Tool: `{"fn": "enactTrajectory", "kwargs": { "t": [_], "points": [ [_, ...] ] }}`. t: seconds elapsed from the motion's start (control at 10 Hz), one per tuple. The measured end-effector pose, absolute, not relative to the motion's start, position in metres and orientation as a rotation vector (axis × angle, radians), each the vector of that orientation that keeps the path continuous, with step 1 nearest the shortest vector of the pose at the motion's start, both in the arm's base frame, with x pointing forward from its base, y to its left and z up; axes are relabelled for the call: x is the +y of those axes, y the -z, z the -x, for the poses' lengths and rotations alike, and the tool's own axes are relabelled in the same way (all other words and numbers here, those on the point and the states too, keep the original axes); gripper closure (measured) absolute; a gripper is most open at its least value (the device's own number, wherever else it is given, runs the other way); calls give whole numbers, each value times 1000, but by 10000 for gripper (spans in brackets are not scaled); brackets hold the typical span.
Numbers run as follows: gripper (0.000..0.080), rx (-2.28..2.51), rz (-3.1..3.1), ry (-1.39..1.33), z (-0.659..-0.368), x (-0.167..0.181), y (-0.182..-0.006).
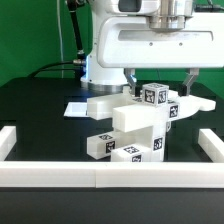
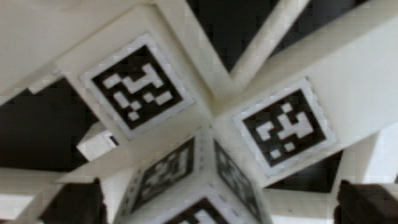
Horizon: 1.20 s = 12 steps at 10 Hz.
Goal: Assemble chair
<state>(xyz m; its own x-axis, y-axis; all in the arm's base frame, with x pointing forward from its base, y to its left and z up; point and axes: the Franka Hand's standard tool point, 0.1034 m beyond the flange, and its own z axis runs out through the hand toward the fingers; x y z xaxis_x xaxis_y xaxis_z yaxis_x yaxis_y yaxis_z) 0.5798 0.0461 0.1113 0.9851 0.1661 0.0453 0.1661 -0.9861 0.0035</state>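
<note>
A long low white border rail [image 1: 8,140] ran along the edge of the matte black worktop [image 1: 35,110], well off to the exterior view's left of the small toy chair of chunky matte white blocks bearing square black-and-white marker tags [image 1: 135,125]. It seemed placed to fence loose parts in, not to be built on.

Closer to the chair, behind it and on the same side, the marker board [image 1: 78,107] lay flat, probably as a fixed reference for the cameras. Whether it touched the nearest block could not be told.

The chair itself sat near the middle of the worktop as a cluster of blocks leaning on and across one another. Its tags faced outward and upward, presumably so they could be read from above. Which joints were properly seated was not clear.

Directly over the chair's topmost blocks hung the dark fingers [image 1: 192,78], spread fully apart and holding nothing, one to each side of those blocks. In the wrist view the fingers [image 2: 71,205] showed as dark tips flanking the chair [image 2: 134,85], whose tagged faces filled the picture. I judged this straddle a stance for closing around an upper block.

Well to the chair's right in the exterior view, the rail closed off the worktop's other side.
</note>
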Motion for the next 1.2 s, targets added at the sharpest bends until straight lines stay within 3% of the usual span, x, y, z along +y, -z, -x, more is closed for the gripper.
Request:
{"fn": "enactTrajectory", "kwargs": {
  "t": [0.7,1.0,1.2],
  "points": [
    [151,-865,3046,59,-580,36,-111],
    [515,-849,3051,59,-580,36,-111],
    [514,-805,3062,60,-580,35,-111]
  ]
}}
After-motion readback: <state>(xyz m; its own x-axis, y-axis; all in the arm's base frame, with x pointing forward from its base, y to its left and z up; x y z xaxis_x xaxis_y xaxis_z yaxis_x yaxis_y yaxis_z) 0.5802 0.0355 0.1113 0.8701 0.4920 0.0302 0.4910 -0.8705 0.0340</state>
